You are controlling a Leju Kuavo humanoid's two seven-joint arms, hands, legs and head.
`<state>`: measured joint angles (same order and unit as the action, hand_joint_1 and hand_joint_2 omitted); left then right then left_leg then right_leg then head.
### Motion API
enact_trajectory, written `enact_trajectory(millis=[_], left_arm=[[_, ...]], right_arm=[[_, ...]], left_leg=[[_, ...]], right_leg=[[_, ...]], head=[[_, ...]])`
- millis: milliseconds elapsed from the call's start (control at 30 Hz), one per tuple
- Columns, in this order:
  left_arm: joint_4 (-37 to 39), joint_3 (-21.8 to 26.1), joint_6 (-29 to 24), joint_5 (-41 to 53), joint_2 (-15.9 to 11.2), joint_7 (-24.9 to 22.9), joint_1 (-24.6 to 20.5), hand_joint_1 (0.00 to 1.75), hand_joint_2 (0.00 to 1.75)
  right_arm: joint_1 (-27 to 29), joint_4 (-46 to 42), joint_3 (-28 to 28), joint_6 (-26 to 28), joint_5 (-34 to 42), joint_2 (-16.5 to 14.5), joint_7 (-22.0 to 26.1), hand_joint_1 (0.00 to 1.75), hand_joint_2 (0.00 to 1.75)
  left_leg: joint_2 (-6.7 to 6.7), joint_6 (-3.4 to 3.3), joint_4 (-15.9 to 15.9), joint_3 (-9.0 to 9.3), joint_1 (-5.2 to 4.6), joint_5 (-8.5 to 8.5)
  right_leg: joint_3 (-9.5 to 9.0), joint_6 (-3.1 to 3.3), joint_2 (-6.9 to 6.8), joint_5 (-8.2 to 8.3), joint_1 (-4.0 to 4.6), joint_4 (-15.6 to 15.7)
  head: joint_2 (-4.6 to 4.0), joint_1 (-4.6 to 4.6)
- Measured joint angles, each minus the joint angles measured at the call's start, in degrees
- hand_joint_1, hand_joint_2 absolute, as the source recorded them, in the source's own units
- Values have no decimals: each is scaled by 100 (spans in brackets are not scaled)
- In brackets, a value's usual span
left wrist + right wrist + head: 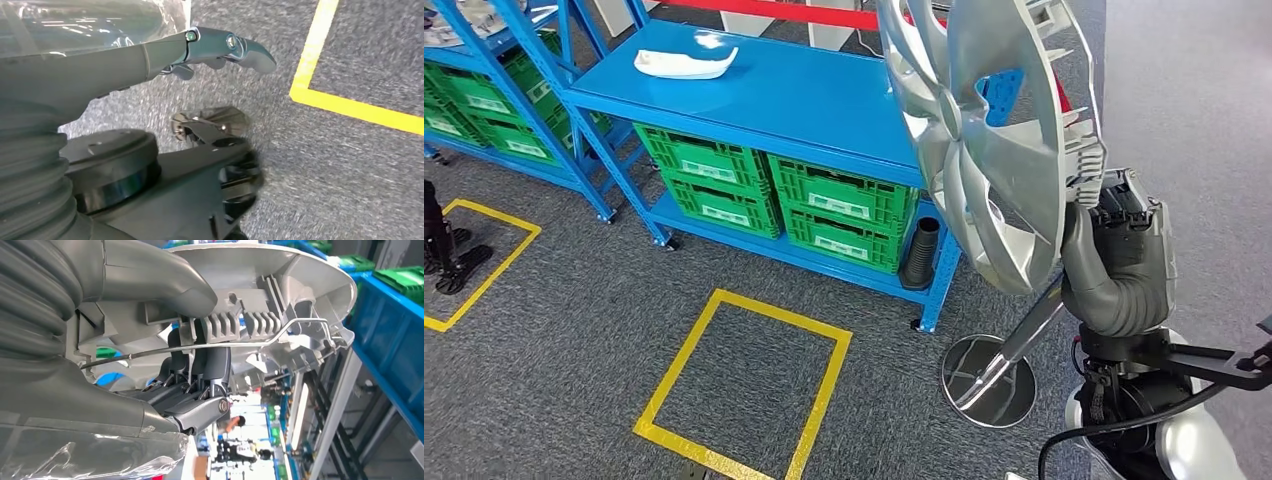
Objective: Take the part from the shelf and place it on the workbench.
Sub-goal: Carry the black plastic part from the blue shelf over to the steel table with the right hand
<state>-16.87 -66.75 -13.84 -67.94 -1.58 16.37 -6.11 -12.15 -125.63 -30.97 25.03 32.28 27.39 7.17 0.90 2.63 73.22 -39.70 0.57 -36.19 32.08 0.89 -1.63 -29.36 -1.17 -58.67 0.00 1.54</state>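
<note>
The part is a large silver wheel cover (984,130) with curved spokes, and my right hand (1114,250) holds it up on edge at the right of the head view. The right wrist view is close on the cover's ribbed rim and wire ring (280,325), with my dark fingers (200,370) hooked through it and the thumb on the outside. The blue workbench top (794,90) lies to the left of and beyond the cover. Over grey carpet, my left hand (210,47) hangs with its fingers apart and nothing in them.
A white moulded part (684,63) lies on the bench top. Green crates (774,190) fill the bench's lower shelf, with a black ribbed tube (921,253) beside them. Blue racks with more crates (484,100) stand at left. A round metal stand base (989,380) and yellow floor squares (744,380) lie below.
</note>
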Motion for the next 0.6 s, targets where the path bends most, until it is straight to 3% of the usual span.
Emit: enact_trajectory(millis=[33, 67, 133, 167, 233, 300, 367, 433, 500, 533, 600], left_arm=[[0, -2, 1, -3, 1, 0, 7, 0, 175], [0, -3, 1, -6, 1, 0, 13, 0, 175], [0, -5, 1, -8, -3, -1, 11, 0, 175], [0, -5, 1, -8, -4, -1, 5, 0, 175], [0, -5, 1, -8, -5, -3, 1, 0, 175], [0, -5, 1, -8, -6, -5, 18, 0, 175], [0, -5, 0, -8, -8, -5, 27, 0, 175], [0, -5, 1, -8, -3, -5, 15, 0, 175], [0, -5, 4, -8, 3, -5, 10, 0, 175], [0, -5, 8, -8, 3, -5, 12, 0, 175], [-1, -5, 16, -8, 2, -7, 11, 0, 175]], right_arm=[[6, -1, -1, 6, -12, 0, -3, 175, 175], [11, -2, -2, 14, -24, 0, -5, 175, 175], [17, -8, -3, 25, -47, -1, -10, 175, 175], [19, -13, -3, 26, -55, -2, -10, 175, 175], [26, -19, -4, 26, -61, -2, -12, 175, 175], [28, -20, -4, 27, -67, -2, -14, 175, 175], [31, -25, -2, 27, -74, -2, -15, 175, 175], [43, -30, -3, 26, -76, -2, -15, 175, 175], [68, -32, -7, 26, -77, -2, -15, 175, 175], [80, -33, -8, 27, -77, -2, -16, 175, 175], [91, -33, -9, 28, -77, -2, -18, 175, 175]], left_leg=[[-5, -4, 30, -3, 0, 57], [-20, -17, -173, 101, -1, 217], [-176, -70, -898, 456, -33, 587], [-274, -110, -1199, 590, -62, 690], [-379, -180, -1427, 658, -116, 703], [-289, -247, -1477, 633, -103, 723], [-195, -314, -1519, 625, -71, 765], [-100, -351, -1530, 617, -57, 787], [13, -360, -1524, 616, -58, 792], [79, -361, -1518, 616, -59, 793], [218, -353, -1494, 620, -56, 788]], right_leg=[[0, 4, -54, -6, 6, -8], [-2, 2, -105, -14, 11, -17], [-9, -18, -194, -34, 27, -36], [-5, -39, -233, -42, 41, -47], [14, -86, -315, -42, 67, -58], [17, -143, -373, -56, 64, -55], [89, -188, -200, -229, 49, -235], [354, -203, 53, -577, 42, -835], [652, -204, 126, -788, 45, -1483], [703, -200, 135, -740, 47, -1578], [529, -176, 200, -354, 45, -1144]], head=[[0, -2], [0, -3], [0, -7], [1, -10], [1, -10], [0, -8], [0, -1], [0, 20], [0, 33], [0, 33], [0, 34]])
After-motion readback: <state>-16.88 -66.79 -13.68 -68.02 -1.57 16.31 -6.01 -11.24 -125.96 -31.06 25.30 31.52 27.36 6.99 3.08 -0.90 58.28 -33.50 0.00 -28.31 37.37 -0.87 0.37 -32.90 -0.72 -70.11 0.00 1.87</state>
